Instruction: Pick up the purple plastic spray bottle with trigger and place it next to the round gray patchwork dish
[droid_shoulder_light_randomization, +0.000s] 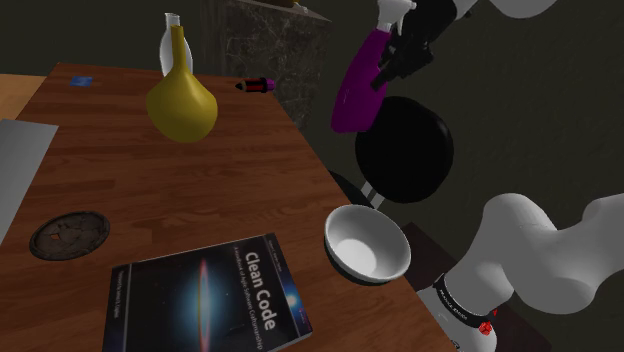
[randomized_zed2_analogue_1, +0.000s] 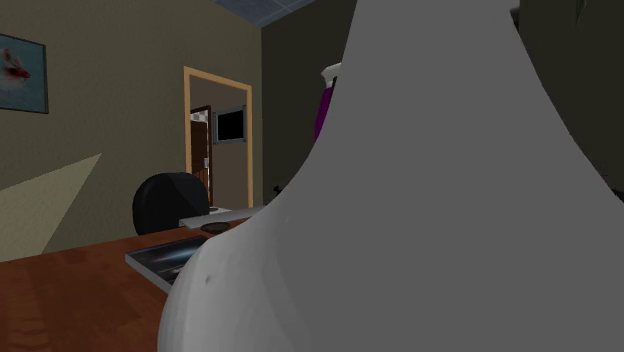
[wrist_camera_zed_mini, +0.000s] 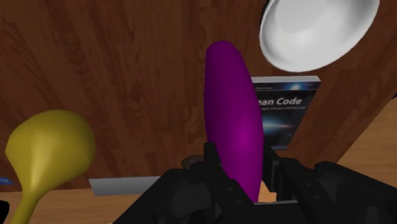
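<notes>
Up high, the black gripper (droid_shoulder_light_randomization: 405, 55) is clamped tight on the purple spray bottle (droid_shoulder_light_randomization: 358, 92), which hangs tilted in the air, well above the wooden table (droid_shoulder_light_randomization: 250, 190). The round gray dish (droid_shoulder_light_randomization: 68, 235) lies far off, beside the book (droid_shoulder_light_randomization: 205, 295)

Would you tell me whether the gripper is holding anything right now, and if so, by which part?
The gripper is shut on the purple spray bottle, clasping its body around the middle, some way below the white trigger head.

The brown wooden table (droid_shoulder_light_randomization: 250, 190) carries a yellow vase (droid_shoulder_light_randomization: 182, 105), a book (droid_shoulder_light_randomization: 210, 300), a white bowl (droid_shoulder_light_randomization: 367, 245) and a round gray dish (droid_shoulder_light_randomization: 68, 235).
</notes>
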